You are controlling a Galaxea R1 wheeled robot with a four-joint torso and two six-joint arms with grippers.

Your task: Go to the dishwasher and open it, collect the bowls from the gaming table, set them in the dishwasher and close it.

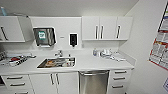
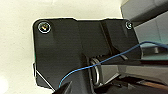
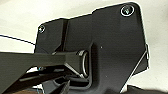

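I am facing one dishwasher [image 1: 94, 81], one sink [image 1: 57, 62] with one tap [image 1: 59, 53], and one paper towel dispenser [image 1: 44, 36] beside one soap dispenser [image 1: 73, 39] on the wall. I am counting three drawers [image 1: 120, 79] right of the dishwasher and three handled doors [image 1: 107, 27] on the upper cabinet above it.

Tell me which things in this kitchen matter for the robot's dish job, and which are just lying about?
For the job:
dishwasher, door shut

Just there:
sink with dishes in it
tap
paper towel dispenser
soap dispenser
wall cabinets
poster
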